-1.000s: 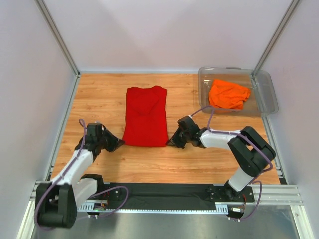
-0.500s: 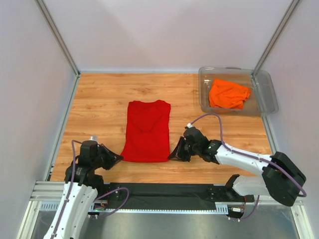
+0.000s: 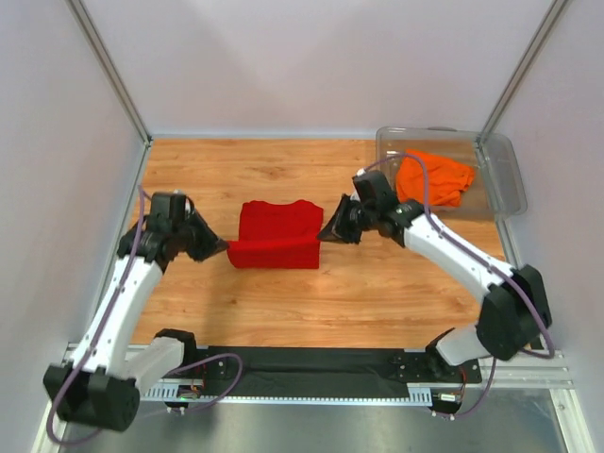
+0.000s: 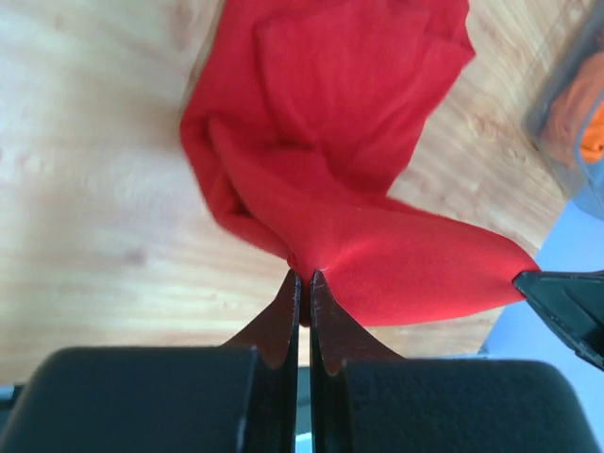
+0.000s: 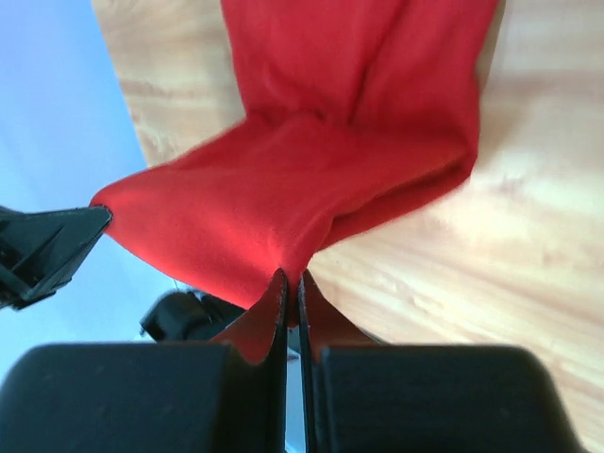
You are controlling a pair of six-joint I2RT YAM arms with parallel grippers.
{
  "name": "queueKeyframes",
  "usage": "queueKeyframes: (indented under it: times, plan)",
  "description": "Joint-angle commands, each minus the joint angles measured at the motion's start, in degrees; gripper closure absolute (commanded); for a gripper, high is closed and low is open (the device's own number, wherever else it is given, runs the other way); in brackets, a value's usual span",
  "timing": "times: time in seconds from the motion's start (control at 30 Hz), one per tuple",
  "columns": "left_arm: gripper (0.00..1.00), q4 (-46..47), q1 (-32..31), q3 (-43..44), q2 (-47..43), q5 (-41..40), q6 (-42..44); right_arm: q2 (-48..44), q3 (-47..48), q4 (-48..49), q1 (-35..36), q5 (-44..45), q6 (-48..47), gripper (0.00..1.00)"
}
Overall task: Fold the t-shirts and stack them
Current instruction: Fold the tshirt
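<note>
Left gripper [image 3: 223, 249]: clenched on one corner of the red t-shirt [image 3: 278, 234]. In the left wrist view its two fingers [image 4: 278, 321] press together with a pinch of red cloth caught at their tips.
Right gripper [image 3: 327, 236]: clamped the same way on the opposite corner. The right wrist view shows its fingers [image 5: 264, 326] closed tight on a pucker of the same cloth.
Held edge: runs between the two grippers, drawn fairly straight — each wrist camera sees the other gripper's dark tip at the far end of it.
Red t-shirt: near the middle of the wooden table [image 3: 377, 283], doubled over into a short, wide shape. The held layer lies over the lower layer. A rounded fold shows in both wrist views, and the lower layer rests on the wood.
Arms: the left reaches in from the left side of the shirt, the right from the right side, so the shirt sits between them.
Orange t-shirt [image 3: 436, 177]: crumpled, unfolded, inside the clear plastic bin [image 3: 505, 184] — well apart from the red one.
Clear plastic bin: at the far right corner of the table, beside the wall.
</note>
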Motion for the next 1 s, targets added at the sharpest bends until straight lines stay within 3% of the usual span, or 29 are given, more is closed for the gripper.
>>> queueKeyframes:
  times: [0.0,0.17,0.3,0.53,0.63,0.8,0.9,0.97]
  plan:
    - [1.0,6.6,1.1,8.3,10.9,-3.3,6.8,10.4,10.3,-5.7,-4.7,-4.4,-7.4,1.0]
    - [1.0,12.5,4.1,18.6,28.7,0.9,10.4,27.9,26.4,-10.1,-8.0,-9.3,-11.7,1.0]
    - [1.0,12.0,5.8,29.2,44.7,7.7,14.1,34.8,36.1,-11.3,-10.5,-10.2,-11.3,1.0]
    - [0.99,10.1,6.5,44.6,60.4,12.4,16.5,43.1,43.1,-11.6,-13.1,-12.3,-10.5,1.0]
    - [0.9,10.0,6.8,49.6,66.1,12.9,18.1,46.0,45.8,-11.3,-14.0,-12.6,-9.7,0.99]
    - [0.68,4.4,6.9,69.0,77.9,11.5,23.6,51.7,51.6,-6.6,-17.1,-10.8,-10.7,0.83]
    - [0.65,0.1,6.9,79.9,81.5,10.1,28.0,58.4,66.7,-16.3,-19.6,-3.1,-17.5,0.72]
    - [0.58,-0.5,6.8,79.7,79.5,9.9,30.1,60.1,73.6,-23.0,-20.1,-1.5,-22.8,0.59]
